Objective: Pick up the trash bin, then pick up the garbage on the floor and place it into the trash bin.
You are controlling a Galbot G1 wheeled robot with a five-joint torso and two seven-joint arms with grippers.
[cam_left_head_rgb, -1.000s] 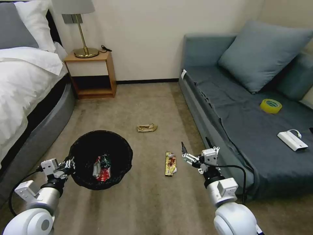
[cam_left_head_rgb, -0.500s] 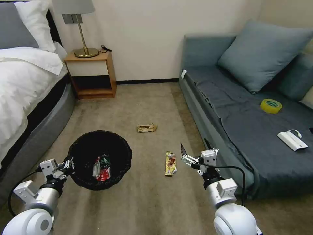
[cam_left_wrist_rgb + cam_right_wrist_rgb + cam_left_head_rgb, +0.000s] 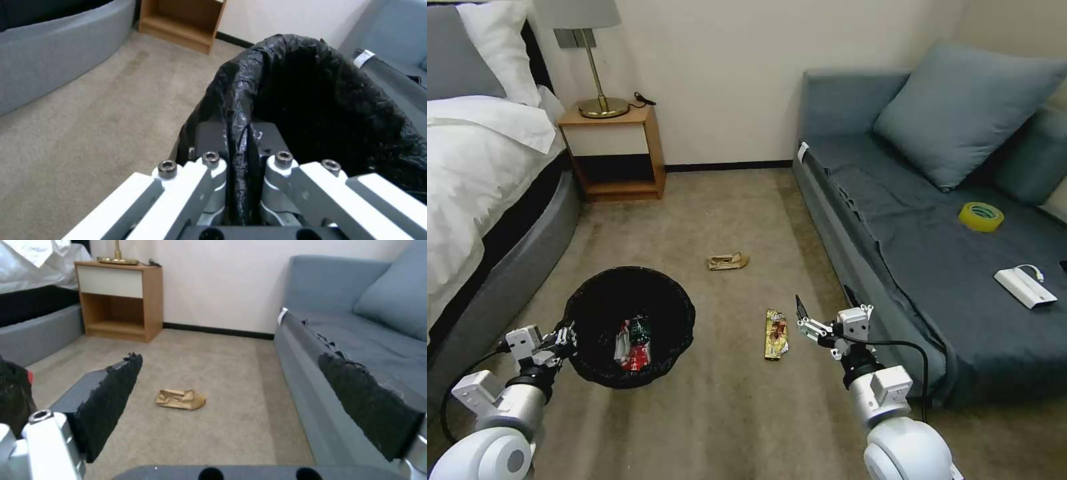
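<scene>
Round trash bin lined with crinkly black plastic bag (image 3: 627, 327): rim pinched by left end effector (image 3: 564, 335). Right end effector (image 3: 822, 308): spread, beside gold-brown snack wrapper (image 3: 775, 333) on floor; crumpled tan paper (image 3: 728, 261) farther off.

Black-lined trash bin (image 3: 627, 327) holds litter; gold wrapper (image 3: 775, 333) on carpet.

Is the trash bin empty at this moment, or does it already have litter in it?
Not empty. The head view shows the trash bin holding a red-white wrapper and a green-labelled piece at the bottom of its black liner.
</scene>
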